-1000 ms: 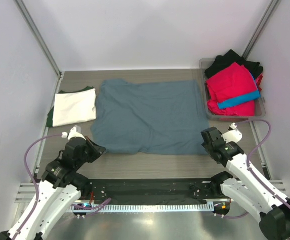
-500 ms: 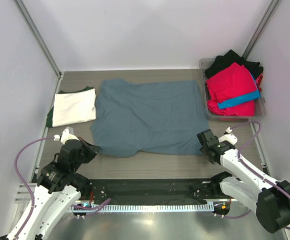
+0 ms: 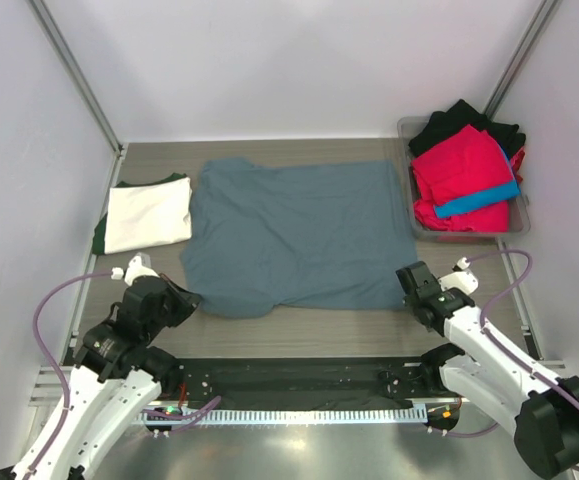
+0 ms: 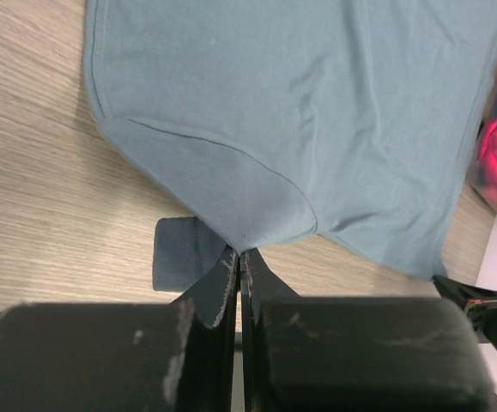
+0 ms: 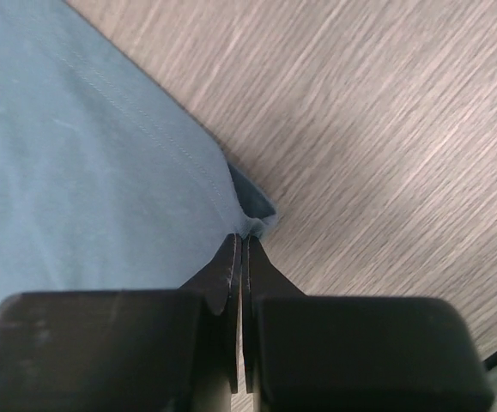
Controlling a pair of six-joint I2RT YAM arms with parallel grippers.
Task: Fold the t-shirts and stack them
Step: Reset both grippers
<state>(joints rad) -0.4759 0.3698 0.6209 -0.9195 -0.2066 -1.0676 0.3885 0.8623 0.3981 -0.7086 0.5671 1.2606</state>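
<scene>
Found left end effector [image 4: 238,257] with jaws pressed together, clamped on the near-left corner of the slate blue-grey t-shirt [image 4: 300,112]. Noted a small flap of the same cloth turned under just left of the fingertips. Confirmed from overhead: left end effector [image 3: 191,297] raised over the counter [image 3: 319,322] at that corner.

Found right end effector [image 5: 241,240] likewise closed, with no gap between the jaws, nipping the near-right hem corner of the slate blue-grey t-shirt [image 5: 76,172]. Noted the corner puckered at the pinch, with bare counter [image 5: 385,129] to its right. Located right end effector [image 3: 409,275] overhead at the shirt's near-right corner.

Recorded slate blue-grey t-shirt [image 3: 299,235] spread flat across mid-counter, near edge slightly rumpled towards the left corner.

Logged a folded cream-white t-shirt [image 3: 149,213] at far left, just beside the spread shirt, resting on a dark green t-shirt [image 3: 174,179] (only edges visible).

Logged a grey bin [image 3: 517,228] at far right holding a red t-shirt [image 3: 464,170], a black t-shirt [image 3: 464,118] behind it, and a bright blue t-shirt [image 3: 479,200] showing as a strip near the front.
</scene>
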